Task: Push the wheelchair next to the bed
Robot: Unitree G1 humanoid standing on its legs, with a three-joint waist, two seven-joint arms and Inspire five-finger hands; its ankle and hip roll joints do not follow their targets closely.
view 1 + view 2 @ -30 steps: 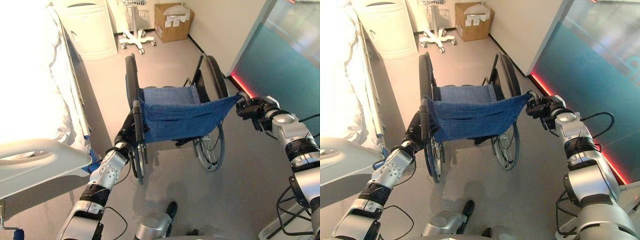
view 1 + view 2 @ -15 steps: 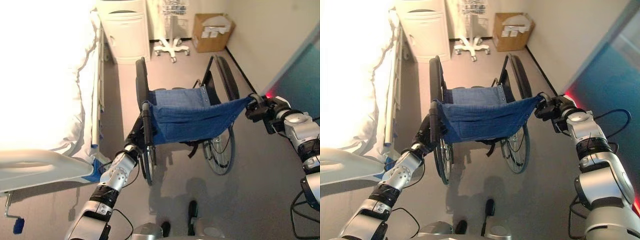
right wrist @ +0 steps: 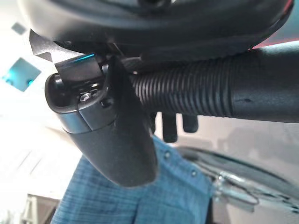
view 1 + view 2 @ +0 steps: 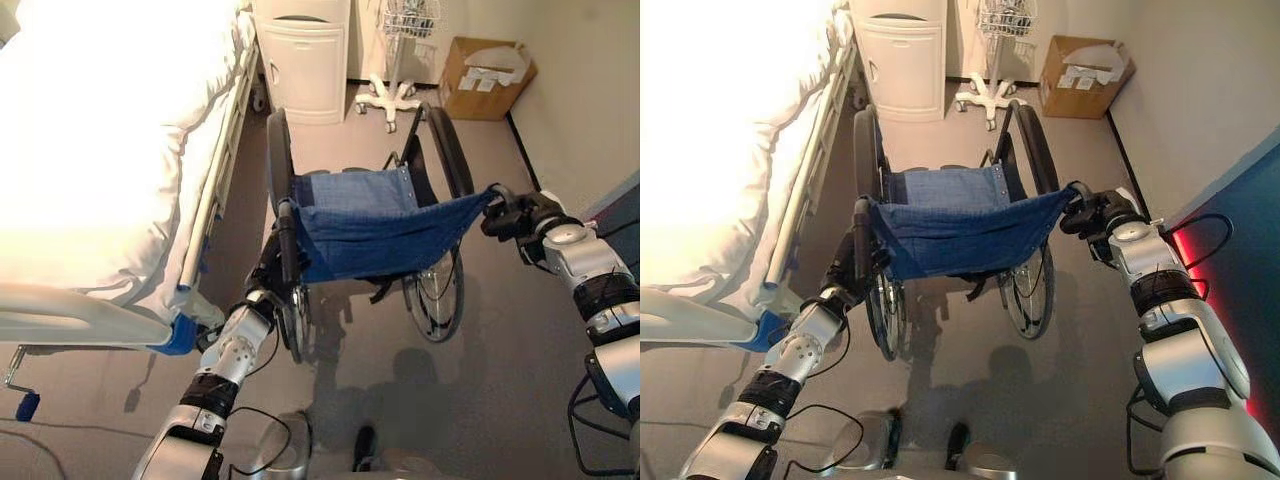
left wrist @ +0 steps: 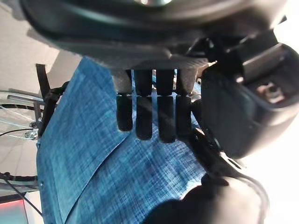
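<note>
The wheelchair (image 4: 375, 225) has a blue denim seat and backrest and black wheels. It stands beside the white bed (image 4: 110, 150), its left wheel close to the bed's side rail. My left hand (image 4: 268, 278) is shut on the left push handle (image 4: 284, 240); its fingers (image 5: 152, 116) curl down over the blue cloth (image 5: 93, 154). On the other side, my right hand (image 4: 512, 216) is shut on the right push handle, whose ribbed black grip (image 3: 187, 91) runs through the palm under the thumb (image 3: 117, 135).
A white bedside cabinet (image 4: 302, 60) stands ahead of the wheelchair. A wheeled stand (image 4: 393, 95) and a cardboard box (image 4: 487, 78) are beside it. A wall (image 4: 590, 90) bounds the right side. The bed's footboard (image 4: 70, 325) is at my near left.
The view has swung left, so the bed takes up more of it. The wheelchair has rolled forward and closer to the bed's side. Both hands have kept their hold.
</note>
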